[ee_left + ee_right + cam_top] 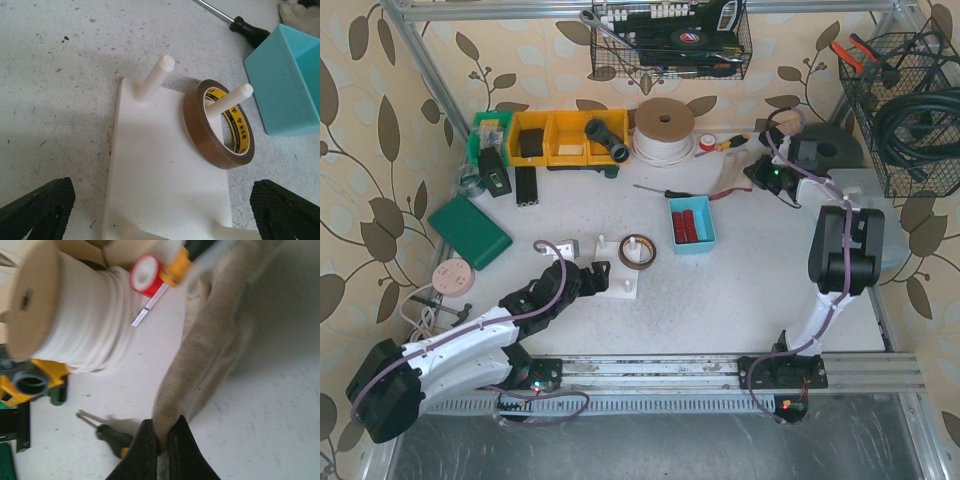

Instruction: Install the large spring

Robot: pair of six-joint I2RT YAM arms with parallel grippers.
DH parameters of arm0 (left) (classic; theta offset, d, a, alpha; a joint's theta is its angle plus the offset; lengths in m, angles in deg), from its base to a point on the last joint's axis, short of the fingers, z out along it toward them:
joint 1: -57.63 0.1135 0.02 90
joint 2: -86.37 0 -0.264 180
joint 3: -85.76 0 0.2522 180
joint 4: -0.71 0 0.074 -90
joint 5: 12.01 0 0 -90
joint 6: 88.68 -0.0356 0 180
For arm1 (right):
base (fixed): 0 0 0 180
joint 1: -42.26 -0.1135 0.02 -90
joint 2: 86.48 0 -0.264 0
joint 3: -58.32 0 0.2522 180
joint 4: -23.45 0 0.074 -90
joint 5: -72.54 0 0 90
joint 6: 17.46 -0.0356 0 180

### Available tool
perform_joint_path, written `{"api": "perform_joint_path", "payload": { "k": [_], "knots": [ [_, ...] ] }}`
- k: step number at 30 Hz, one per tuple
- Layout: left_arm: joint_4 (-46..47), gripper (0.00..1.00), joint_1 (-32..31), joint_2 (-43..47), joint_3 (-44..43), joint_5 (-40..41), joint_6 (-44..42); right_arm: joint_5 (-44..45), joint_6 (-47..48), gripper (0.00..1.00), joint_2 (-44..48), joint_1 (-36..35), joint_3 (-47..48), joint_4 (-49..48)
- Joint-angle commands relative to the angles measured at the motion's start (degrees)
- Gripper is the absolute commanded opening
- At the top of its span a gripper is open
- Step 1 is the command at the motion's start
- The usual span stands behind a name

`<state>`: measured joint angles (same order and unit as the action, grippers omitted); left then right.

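Matt, smooth white plastic for the peg base [165, 170] and its pegs, glossy brown film over a yellow printed core on the tape roll [220, 125], smooth light-blue plastic for the bin [285, 85]. Rough, speckled, dull off-white for the table [60, 75], bright bare metal on the shaft of the screwdriver [240, 26], glossy black plastic on its handle. Coarse woven beige cloth on the glove [210, 350], soft white cord on a spool [85, 335] with a matt tan, cardboard-like end.

Top cam overlooks table [740, 290]; L wrist close on peg base [160, 165], R on glove [205, 365], both in top view.
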<state>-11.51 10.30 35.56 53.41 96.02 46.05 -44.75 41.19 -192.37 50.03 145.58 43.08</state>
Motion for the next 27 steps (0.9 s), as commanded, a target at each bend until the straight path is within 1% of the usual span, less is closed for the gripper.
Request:
{"api": "perform_joint_path", "payload": {
  "k": [1,3,4,5,6,7,11,14,18,23,27],
  "knots": [
    [1.8,0.98,-0.1,-1.8,-2.8,1.7,-2.1,-3.7,0.2,0.00,-4.7,0.1,-0.8,-4.7],
    [1.5,0.97,-0.1,-2.7,-3.5,1.7,-2.3,-3.7,1.2,0.34,-4.1,0.1,-1.8,-3.4],
    [1.3,0.97,-0.1,-3.0,-3.6,1.7,-2.3,-2.5,2.1,0.49,-3.0,0.1,-2.6,-2.1],
    [1.4,0.97,-0.1,-3.2,-3.7,1.8,-2.3,-1.1,3.0,0.63,-1.5,0.1,-3.1,0.0],
    [1.3,0.97,-0.1,-3.2,-3.7,1.8,-2.2,0.1,4.1,0.69,0.0,0.1,-3.3,2.3],
    [1.2,0.97,-0.1,-3.2,-3.7,1.8,-2.1,1.0,5.2,0.71,1.7,0.0,-3.5,4.3],
    [0.3,0.97,-0.1,-1.9,-3.4,1.9,-1.5,6.8,9.1,0.71,10.2,-2.5,-6.7,12.0],
    [0.3,0.96,-0.1,-0.9,-2.8,2.0,-0.8,12.0,10.6,0.71,18.5,-8.0,-10.2,15.4],
    [0.0,0.96,-0.1,-0.7,-2.8,2.0,-0.5,18.3,9.1,0.69,25.5,-16.5,-12.9,18.3],
    [-1.1,0.93,-0.2,-0.1,-2.9,1.8,-0.4,21.9,5.2,0.65,28.3,-25.8,-13.8,18.0],
    [-1.1,0.91,-0.1,1.0,-2.3,1.5,-0.3,22.8,1.4,0.62,28.3,-32.8,-14.5,14.2]
  ]
}}
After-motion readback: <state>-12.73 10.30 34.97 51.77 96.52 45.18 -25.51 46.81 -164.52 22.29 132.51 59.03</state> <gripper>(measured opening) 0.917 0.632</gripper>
